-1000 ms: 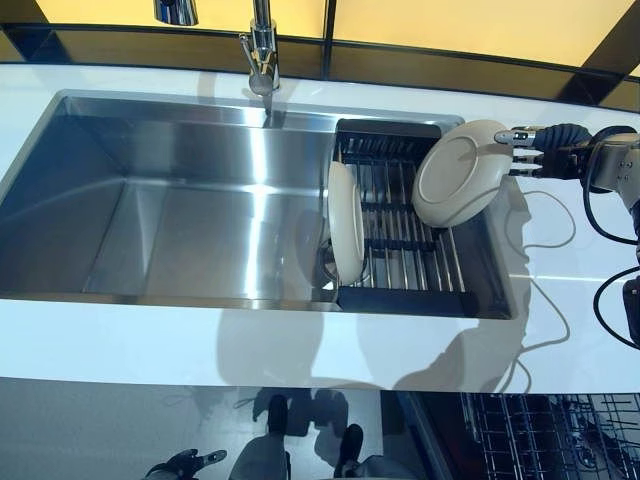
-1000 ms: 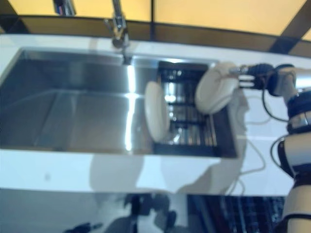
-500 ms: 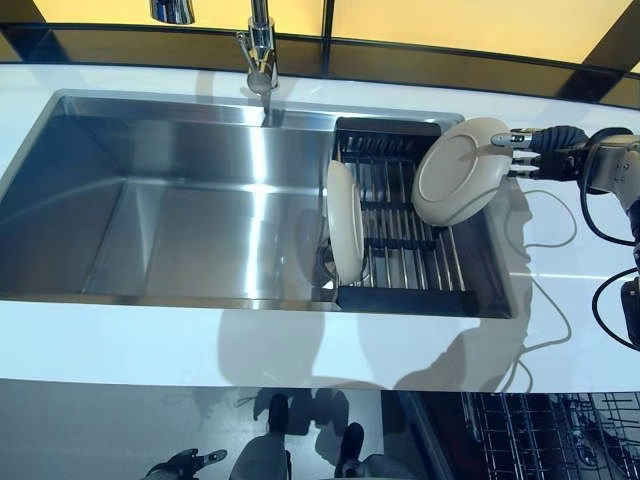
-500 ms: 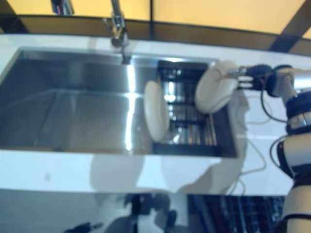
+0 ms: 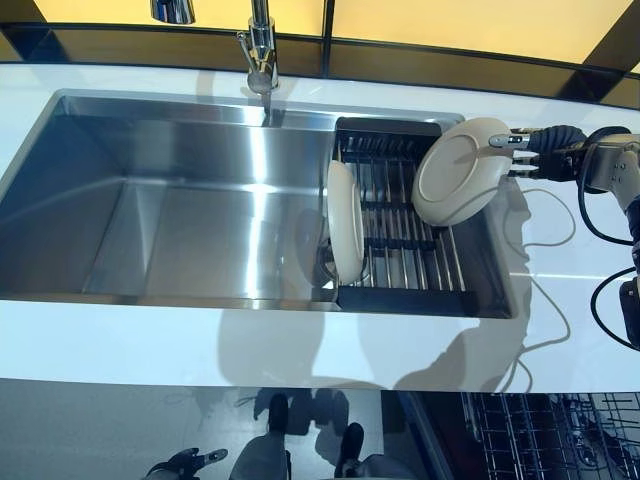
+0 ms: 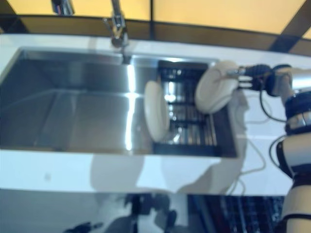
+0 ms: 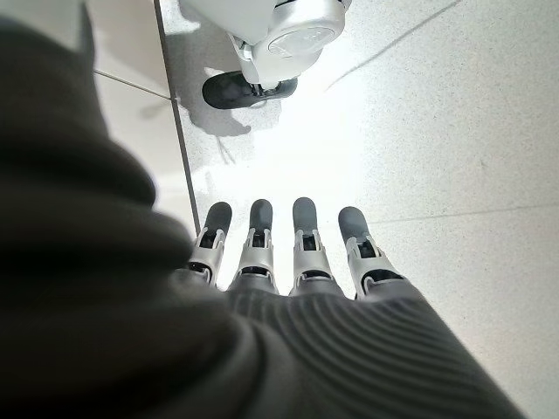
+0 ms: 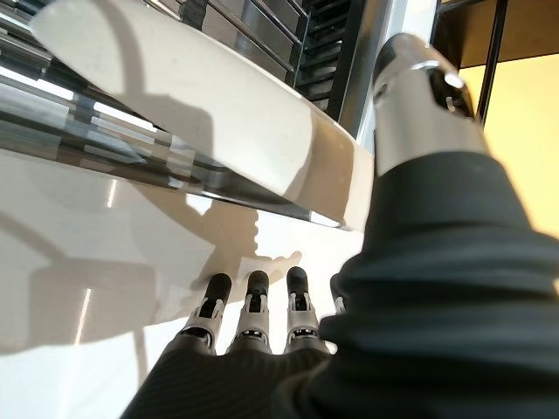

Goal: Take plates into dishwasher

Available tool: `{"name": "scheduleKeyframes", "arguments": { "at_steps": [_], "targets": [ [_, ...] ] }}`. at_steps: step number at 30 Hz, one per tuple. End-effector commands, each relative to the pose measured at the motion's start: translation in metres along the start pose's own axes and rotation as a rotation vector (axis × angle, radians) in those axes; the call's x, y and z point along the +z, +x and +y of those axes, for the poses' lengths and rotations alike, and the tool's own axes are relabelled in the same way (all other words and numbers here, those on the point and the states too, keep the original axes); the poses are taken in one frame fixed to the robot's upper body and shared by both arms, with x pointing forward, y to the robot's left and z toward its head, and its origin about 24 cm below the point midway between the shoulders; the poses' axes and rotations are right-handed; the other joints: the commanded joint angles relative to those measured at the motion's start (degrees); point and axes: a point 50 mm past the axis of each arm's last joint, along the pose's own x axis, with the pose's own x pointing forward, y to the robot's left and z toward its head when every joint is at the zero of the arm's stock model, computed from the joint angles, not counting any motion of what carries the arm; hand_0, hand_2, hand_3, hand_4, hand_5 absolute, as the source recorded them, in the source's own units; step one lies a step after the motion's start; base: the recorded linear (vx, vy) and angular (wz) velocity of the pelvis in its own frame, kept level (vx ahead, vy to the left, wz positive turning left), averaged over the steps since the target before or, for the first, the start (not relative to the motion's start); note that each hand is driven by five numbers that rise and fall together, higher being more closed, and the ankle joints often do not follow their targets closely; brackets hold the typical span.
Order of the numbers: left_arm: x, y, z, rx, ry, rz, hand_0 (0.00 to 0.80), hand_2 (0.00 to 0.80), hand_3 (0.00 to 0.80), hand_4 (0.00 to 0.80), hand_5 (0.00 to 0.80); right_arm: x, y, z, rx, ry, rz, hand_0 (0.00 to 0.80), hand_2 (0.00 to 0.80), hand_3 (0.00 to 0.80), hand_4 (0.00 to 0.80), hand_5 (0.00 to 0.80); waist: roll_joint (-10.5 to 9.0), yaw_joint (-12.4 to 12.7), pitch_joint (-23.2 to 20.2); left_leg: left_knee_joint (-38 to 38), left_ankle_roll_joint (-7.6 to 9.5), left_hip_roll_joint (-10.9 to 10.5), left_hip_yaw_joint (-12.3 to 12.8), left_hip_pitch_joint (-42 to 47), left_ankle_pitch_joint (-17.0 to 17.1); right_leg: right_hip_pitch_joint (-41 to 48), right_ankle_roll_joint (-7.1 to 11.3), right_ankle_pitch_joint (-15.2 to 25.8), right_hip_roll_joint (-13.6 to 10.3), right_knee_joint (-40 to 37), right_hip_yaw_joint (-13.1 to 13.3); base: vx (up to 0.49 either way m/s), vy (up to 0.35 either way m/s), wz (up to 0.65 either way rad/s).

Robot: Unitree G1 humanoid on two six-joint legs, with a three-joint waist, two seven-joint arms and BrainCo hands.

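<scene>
Plate not yet gripped, right hand open at its rim, still resting in sink rack; second plate racked; dishwasher basket empty; left hand relaxed, idle.

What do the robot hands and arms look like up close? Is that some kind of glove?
Not quite a glove: a dark ribbed cover wraps the wrist and back of each robot hand, left and right. The fingers are silver with dark rounded tips. The right arm is silver-grey with dark bands.
</scene>
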Motion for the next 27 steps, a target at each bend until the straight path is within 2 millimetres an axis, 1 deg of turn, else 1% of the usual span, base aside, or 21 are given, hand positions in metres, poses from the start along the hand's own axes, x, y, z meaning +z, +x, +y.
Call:
{"name": "scheduleKeyframes", "arguments": {
  "at_steps": [1,3,4,5,12,17,22,27],
  "targets": [
    [0.006,0.001,0.001,-0.002,0.016,-0.012,0.0,0.0,0.0,0.0,0.0,0.013,0.004,0.023,0.066,-0.098,-0.03,0.041,0.041,0.041,0.041,0.041,-0.92,2.12,-0.06,-0.15,-4.35,2.09,1.81,3.07,-2.84,-3.53,4.57,6.07,-3.25,-0.12,2.9,0.0,0.0,0.0],
    [0.006,0.001,0.001,-0.001,0.017,-0.012,0.0,0.0,0.0,0.0,0.0,0.014,0.005,0.025,0.065,-0.101,-0.037,0.355,0.355,0.355,0.355,0.355,-0.98,2.24,-0.08,-0.15,-4.33,2.03,1.72,3.03,-2.82,-3.47,4.58,6.07,-3.28,-0.12,2.79,0.0,0.0,0.0],
    [0.006,0.001,0.001,-0.001,0.018,-0.01,0.0,0.0,0.0,0.0,0.0,0.014,0.005,0.026,0.069,-0.102,-0.038,0.477,0.477,0.477,0.477,0.477,-1.01,2.3,-0.14,-0.15,-4.3,1.98,1.68,3.06,-2.83,-3.43,4.59,6.08,-3.28,-0.12,2.78,0.0,0.0,0.0],
    [0.005,0.001,0.001,0.001,0.018,-0.008,0.0,0.0,0.0,0.0,0.0,0.015,0.005,0.028,0.069,-0.105,-0.04,0.8,0.8,0.8,0.8,0.8,-1.06,2.39,-0.23,-0.15,-4.31,2.0,1.69,3.09,-2.81,-3.39,4.61,6.1,-3.3,-0.12,2.7,0.0,0.0,0.0],
    [0.003,0.001,0.001,0.007,0.02,-0.004,0.0,0.0,0.0,0.0,0.0,0.02,0.006,0.032,0.061,-0.11,-0.045,0.8,0.8,0.8,0.8,0.8,-1.26,2.76,-0.49,-0.15,-4.3,1.97,1.67,3.17,-2.78,-3.15,4.61,6.06,-3.31,-0.12,2.46,0.0,0.0,0.0],
    [0.002,0.0,0.002,0.012,0.016,-0.001,0.0,0.0,0.0,0.0,0.0,0.022,0.006,0.031,0.046,-0.11,-0.05,0.8,0.8,0.8,0.8,0.8,-1.45,2.84,-1.01,-0.15,-4.4,2.01,1.72,3.2,-2.79,-3.1,4.65,5.98,-3.25,-0.12,2.41,-0.017,0.0,0.02],
    [-0.001,0.0,0.002,0.018,0.014,0.004,0.0,0.0,0.0,0.0,0.0,0.027,0.002,0.025,0.01,-0.094,-0.068,0.8,0.8,0.8,0.8,0.8,-1.72,2.84,-1.91,-0.15,-4.46,1.99,1.75,3.59,-2.89,-2.67,4.7,5.8,-3.13,-0.12,2.4,0.0,0.0,0.0],
    [-0.004,0.0,0.004,0.026,0.02,0.015,0.0,0.0,0.0,0.0,0.0,0.036,-0.005,0.014,-0.032,-0.079,-0.097,0.8,0.8,0.8,0.8,0.8,-2.19,2.62,-3.52,-0.15,-4.51,2.05,2.04,4.46,-3.22,-2.0,4.76,5.54,-2.95,-0.12,2.53,0.0,0.0,0.0]
  ]
}}
